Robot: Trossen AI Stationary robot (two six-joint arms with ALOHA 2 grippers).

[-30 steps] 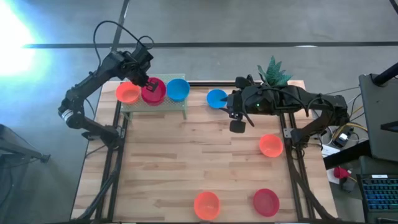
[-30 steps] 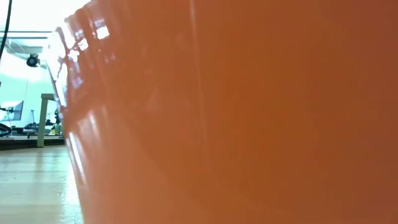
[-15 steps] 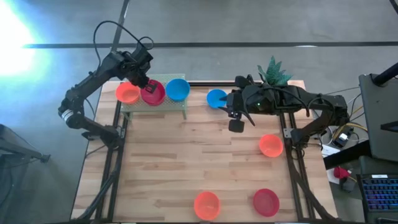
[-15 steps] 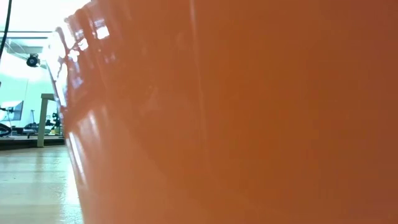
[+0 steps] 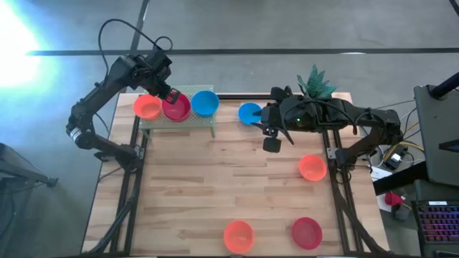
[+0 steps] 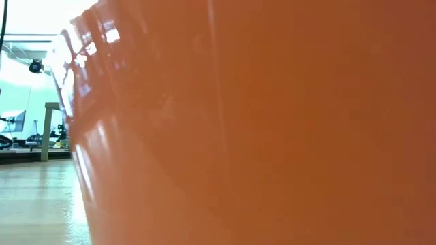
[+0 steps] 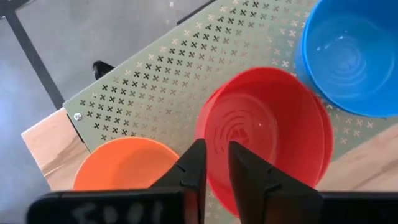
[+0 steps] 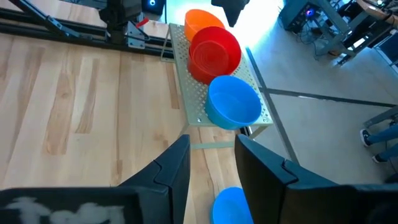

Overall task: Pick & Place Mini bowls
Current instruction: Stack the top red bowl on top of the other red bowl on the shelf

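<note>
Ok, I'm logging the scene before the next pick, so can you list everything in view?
Blue bowls: two, blue; one on the rack, one on the table beside it.
Red bowls: three, red; two nested mid-rack, one at the table's near edge.
Orange bowls: three, orange; one on the rack, one at the table's right side, one at the near edge.
Rack: one, pale green, perforated; table's far left.
Plant: one, green; far right corner.
Table: one, light wood.
Left claw: one, dark, nearly closed; over the rack's red bowls.
Right claw: one, dark, open; by the table's blue bowl.
</note>
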